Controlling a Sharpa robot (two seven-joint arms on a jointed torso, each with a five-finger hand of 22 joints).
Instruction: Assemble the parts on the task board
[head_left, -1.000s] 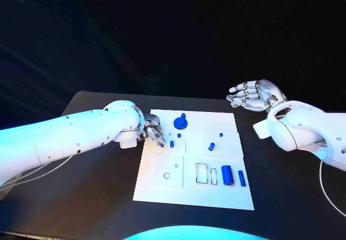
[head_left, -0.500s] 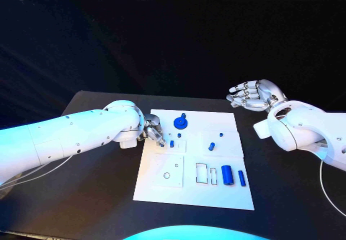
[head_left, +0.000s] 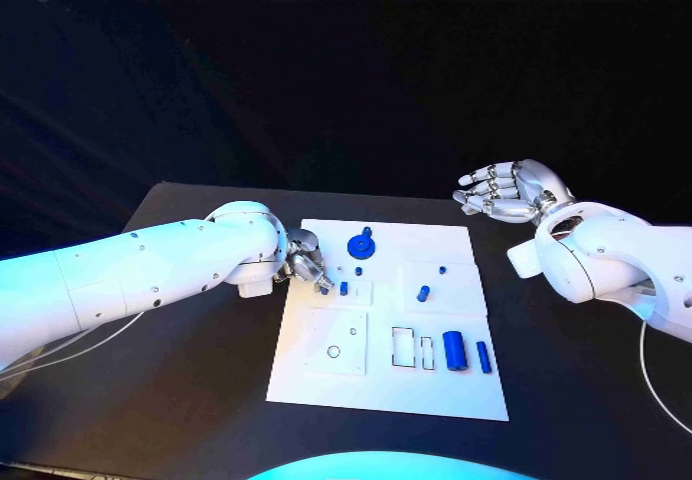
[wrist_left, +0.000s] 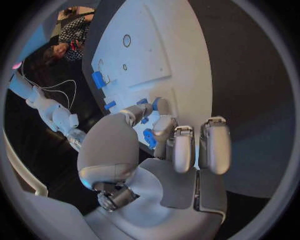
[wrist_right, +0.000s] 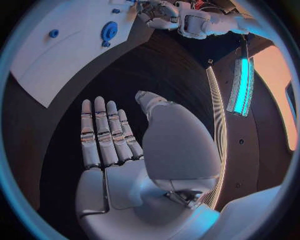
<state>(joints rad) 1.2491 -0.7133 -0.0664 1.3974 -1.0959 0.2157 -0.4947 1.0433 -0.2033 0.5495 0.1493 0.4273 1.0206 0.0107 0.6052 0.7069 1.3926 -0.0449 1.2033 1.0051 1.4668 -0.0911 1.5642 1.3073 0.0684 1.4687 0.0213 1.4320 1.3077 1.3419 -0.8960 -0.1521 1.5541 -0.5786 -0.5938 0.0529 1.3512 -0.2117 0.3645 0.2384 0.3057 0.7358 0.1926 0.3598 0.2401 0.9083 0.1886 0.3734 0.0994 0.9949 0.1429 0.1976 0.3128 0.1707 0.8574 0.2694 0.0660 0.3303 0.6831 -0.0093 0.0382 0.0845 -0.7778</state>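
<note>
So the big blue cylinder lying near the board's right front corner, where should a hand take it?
Probably across the middle of the big blue cylinder, from above, fingers on its two long sides. It lies flat on the white task board, with a slimmer blue pin close beside it, so a narrow pinch suits best.

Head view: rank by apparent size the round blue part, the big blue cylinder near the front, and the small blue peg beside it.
1. Big blue cylinder
2. Round blue part, close to it in size
3. Small blue peg
</note>
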